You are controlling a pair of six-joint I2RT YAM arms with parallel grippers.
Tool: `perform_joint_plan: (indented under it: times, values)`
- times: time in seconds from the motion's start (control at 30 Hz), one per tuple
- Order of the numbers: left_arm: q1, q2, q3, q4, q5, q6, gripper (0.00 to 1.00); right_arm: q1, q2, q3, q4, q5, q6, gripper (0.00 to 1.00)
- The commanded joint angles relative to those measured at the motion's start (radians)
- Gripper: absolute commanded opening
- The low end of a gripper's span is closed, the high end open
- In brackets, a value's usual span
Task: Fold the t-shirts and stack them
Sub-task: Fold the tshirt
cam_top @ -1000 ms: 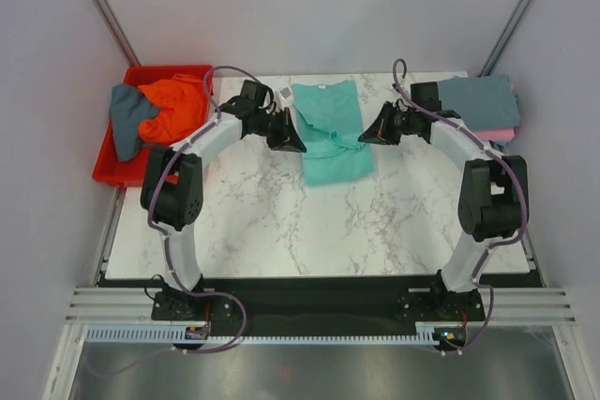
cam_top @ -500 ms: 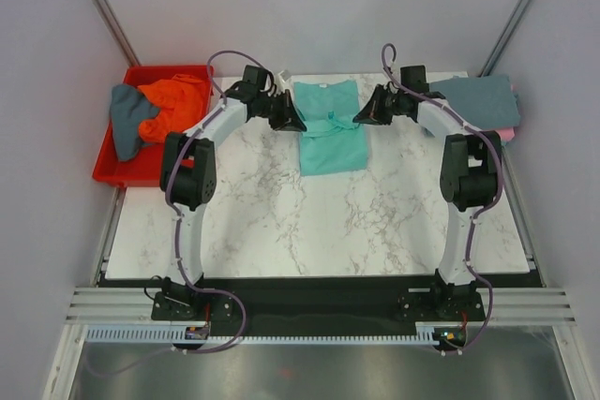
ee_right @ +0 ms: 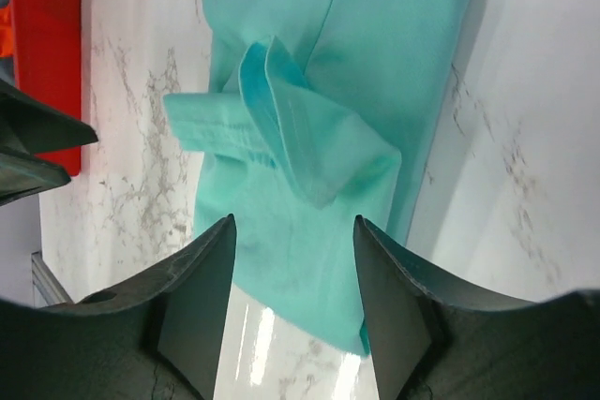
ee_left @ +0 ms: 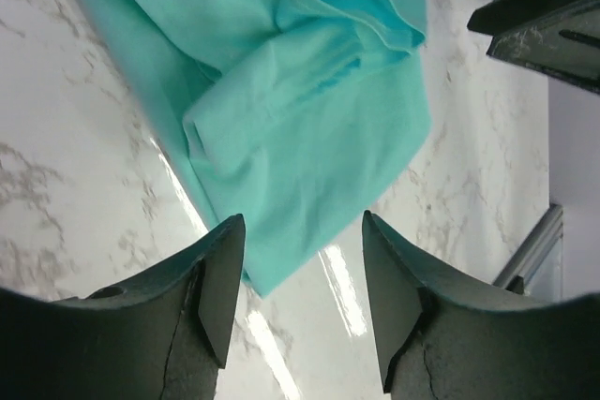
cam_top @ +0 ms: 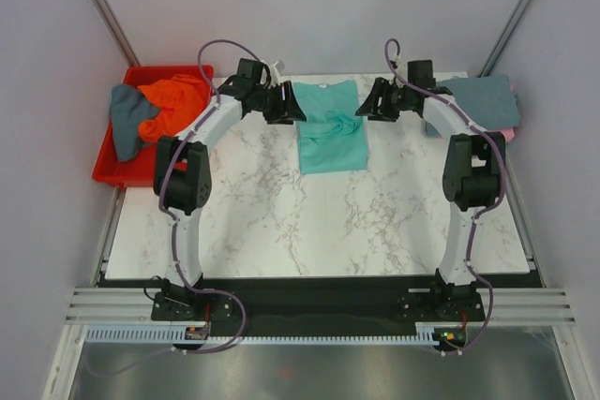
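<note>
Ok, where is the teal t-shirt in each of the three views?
Top external: teal t-shirt at the far centre of the marble table.
Left wrist: the shirt fills the upper middle.
Right wrist: the shirt runs down the centre.
Shared landmark: its bunched fold.

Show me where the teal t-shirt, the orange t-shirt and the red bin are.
teal t-shirt (cam_top: 330,138): top external view, middle of the folded fabric.
orange t-shirt (cam_top: 173,102): top external view, its bunched middle.
red bin (cam_top: 112,171): top external view, bare near-left corner.
</note>
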Motion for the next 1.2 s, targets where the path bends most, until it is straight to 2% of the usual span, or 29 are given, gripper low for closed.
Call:
perform_joint_plan:
  times: [0.0,0.1,0.27,0.57,0.6,0.63,1.17]
  values:
    - [0.008,-0.212,-0.14,-0.029,0.059,-0.004,0.61,-0.062,-0.165,-0.103,-0.115,-0.069,-0.055,0.61]
    - [0.012,-0.238,-0.302,-0.027,0.145,-0.066,0.61,-0.073,-0.171,-0.218,-0.198,-0.154,-0.067,0.61]
    - [0.014,-0.231,-0.475,0.032,0.186,-0.127,0.61,-0.074,-0.147,-0.352,-0.161,-0.223,-0.018,0.59]
    - [0.0,-0.13,-0.491,0.033,0.186,-0.127,0.61,-0.073,-0.062,-0.367,-0.111,-0.232,0.025,0.57]
    - [-0.003,-0.12,-0.488,0.124,0.2,-0.202,0.64,-0.073,-0.061,-0.369,-0.109,-0.23,0.025,0.57]
    - [-0.009,-0.11,-0.483,0.129,0.2,-0.208,0.64,-0.07,-0.056,-0.371,-0.108,-0.229,0.026,0.57]
    - [-0.044,-0.008,-0.438,0.148,0.206,-0.224,0.62,-0.007,0.013,-0.349,-0.072,-0.206,0.051,0.57]
